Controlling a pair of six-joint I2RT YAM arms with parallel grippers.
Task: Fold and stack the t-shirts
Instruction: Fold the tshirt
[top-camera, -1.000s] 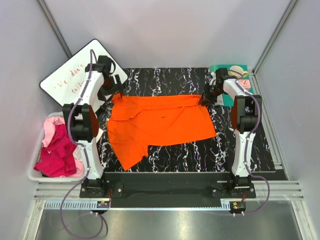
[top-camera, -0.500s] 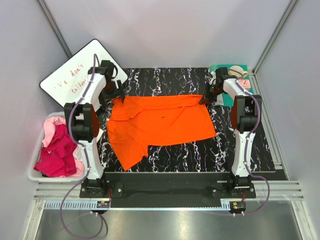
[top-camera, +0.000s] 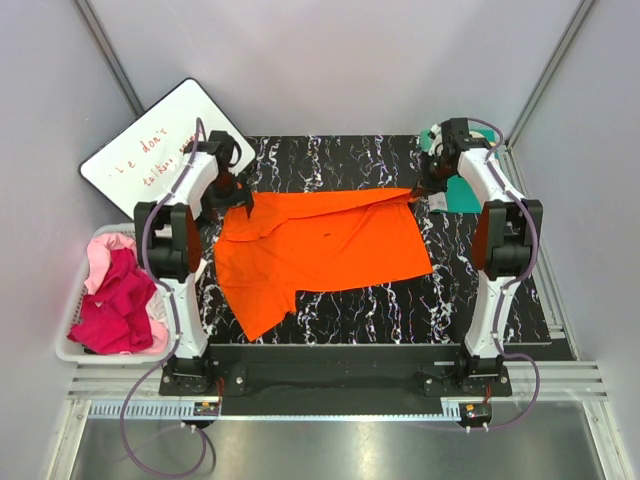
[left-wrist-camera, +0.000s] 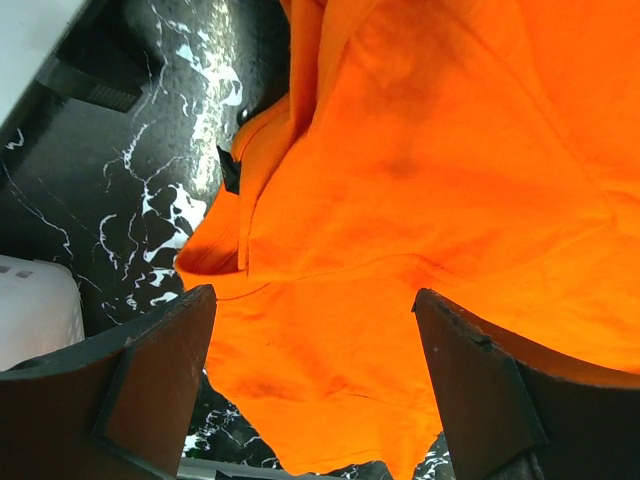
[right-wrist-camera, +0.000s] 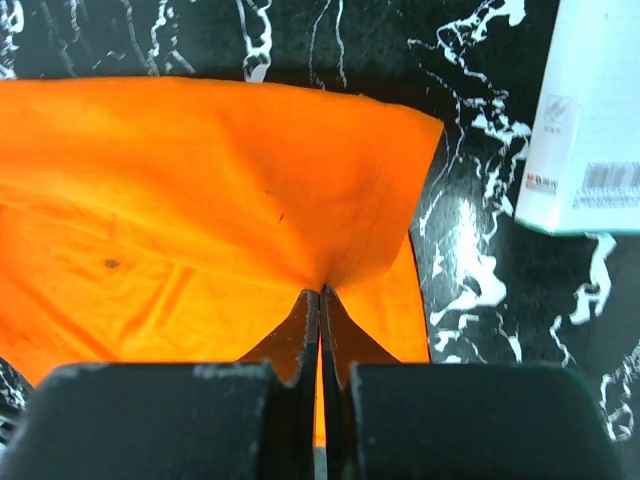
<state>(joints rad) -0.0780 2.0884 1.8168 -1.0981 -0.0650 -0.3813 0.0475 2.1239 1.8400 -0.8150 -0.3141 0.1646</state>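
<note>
My right gripper (right-wrist-camera: 320, 292) is closed tight on the bright orange cloth t-shirt (top-camera: 320, 245). It pinches the cloth near the far right corner, and the cloth rises in a small peak to my fingertips. The rest of this t-shirt lies spread on the black table with white marble veins (top-camera: 330, 160), between my two arms. One part of it hangs toward the near left side.

My left gripper (left-wrist-camera: 315, 330) is wide open and holds nothing. It is over the far left corner of the same t-shirt, where the cloth has some folds. In the left wrist view the orange cloth lies under and between my two dark fingers (left-wrist-camera: 150, 385). I cannot tell if they touch it.

A magenta cloth t-shirt (top-camera: 112, 310) and a pale pink cloth t-shirt (top-camera: 105, 250) lie crumpled together in a white plastic basket (top-camera: 75, 352), left of my left arm. A white board with red handwriting (top-camera: 150, 150) leans at the far left. A flat teal and white box (right-wrist-camera: 590, 130) lies just right of the pinched corner.
</note>
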